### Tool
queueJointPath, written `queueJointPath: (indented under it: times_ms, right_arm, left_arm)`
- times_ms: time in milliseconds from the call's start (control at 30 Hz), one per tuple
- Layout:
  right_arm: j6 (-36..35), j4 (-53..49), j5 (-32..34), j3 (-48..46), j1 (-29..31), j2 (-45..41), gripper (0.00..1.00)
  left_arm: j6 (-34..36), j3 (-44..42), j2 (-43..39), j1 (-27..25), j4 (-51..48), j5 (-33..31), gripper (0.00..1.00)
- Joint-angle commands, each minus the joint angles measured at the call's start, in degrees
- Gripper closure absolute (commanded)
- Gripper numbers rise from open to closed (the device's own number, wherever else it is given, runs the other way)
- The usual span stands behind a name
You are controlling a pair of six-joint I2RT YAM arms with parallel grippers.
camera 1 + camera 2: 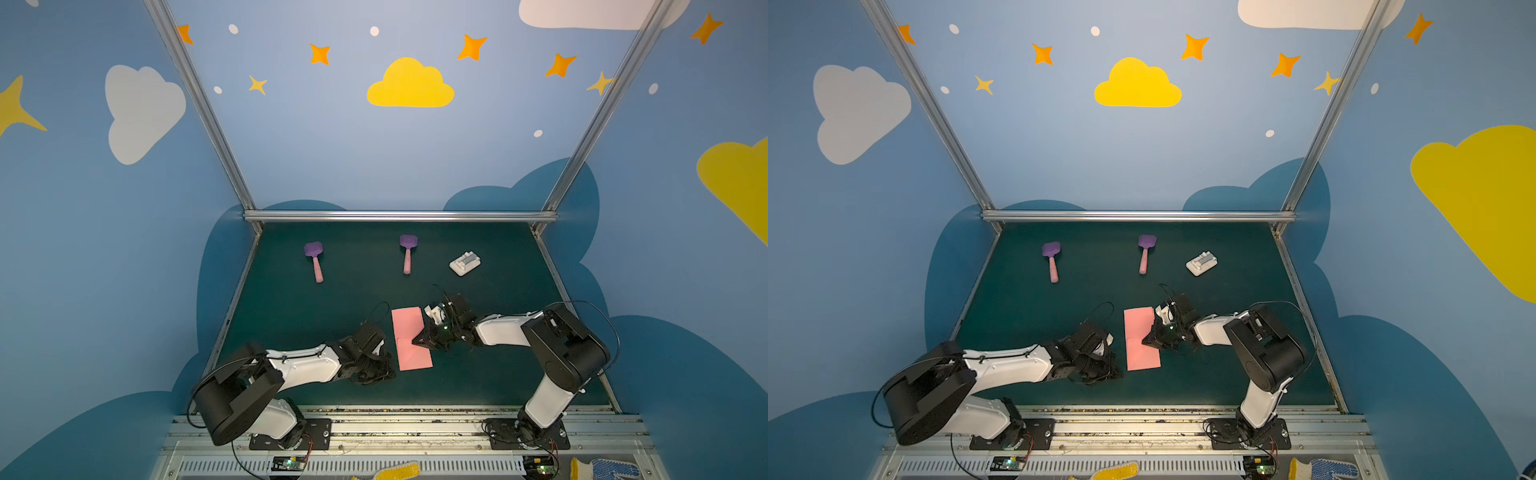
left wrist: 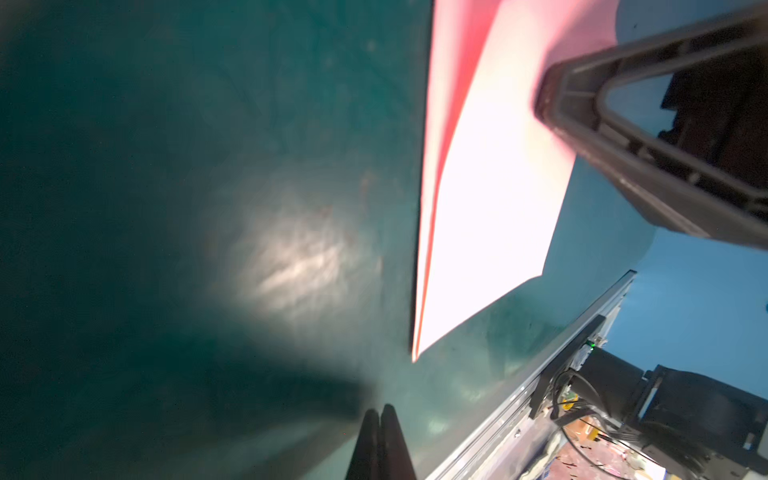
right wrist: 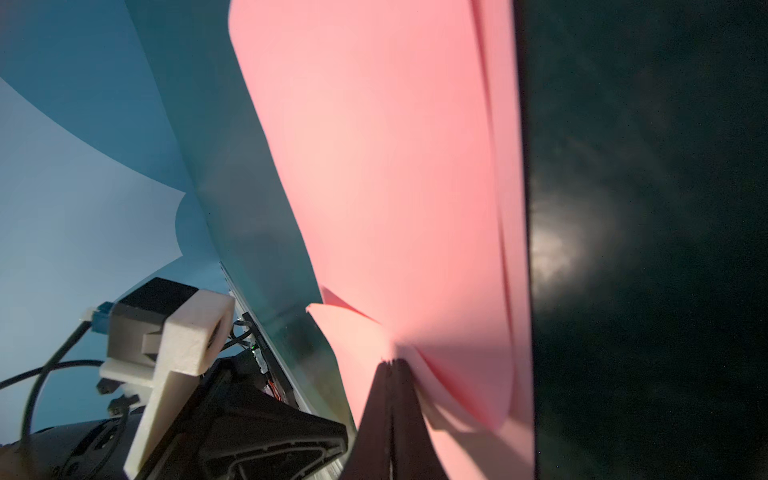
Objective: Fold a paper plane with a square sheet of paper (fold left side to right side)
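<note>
Paper [image 1: 406,328] lies on the mat [image 1: 316,332], folded to a narrow rectangle, between the two grippers, long edges running away from the arms. Right gripper [image 1: 415,341]: fingers pressed together, tip on the paper's middle. The top layer puckers there; cannot tell whether a layer is nipped. Left gripper [image 2: 380,409]: fingers pressed together, over bare mat just beside the paper's left edge, not touching it.

Bare mat [image 1: 469,378] lies open lower right of the paper [image 1: 409,336] in a top view; left spatula [image 1: 314,259], middle spatula [image 1: 407,251] and white block [image 1: 464,263] line its upper strip.
</note>
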Motion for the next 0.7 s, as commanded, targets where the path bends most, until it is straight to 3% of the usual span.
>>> queueJointPath:
  times_ms: [0,133,233,433,667]
  right_arm:
    - [-0.2,-3.0,3.3,-1.2,-0.1,2.5,1.00]
    - [-1.2,-3.1,0.4,1.3,-0.4,-0.3,1.00]
    - [-2.4,-6.0,-0.7,3.8,-0.5,-2.9,1.00]
    - [-4.7,-12.1,0.6,5.3,-1.8,-9.1,1.00]
    - [-4.7,-12.3,1.1,1.8,-2.9,-12.4,1.00]
  left_arm:
    - [2.2,3.9,-3.8,0.7,-8.5,-6.2,0.82]
    - [6.2,7.8,-4.0,4.0,-9.8,-7.0,0.58]
    - [8.7,9.9,-2.0,6.5,-8.8,-5.2,0.47]
    - [12.4,12.4,2.6,9.8,-7.2,-2.9,0.38]
    - [15.2,12.9,6.7,11.0,-2.2,2.0,0.34]
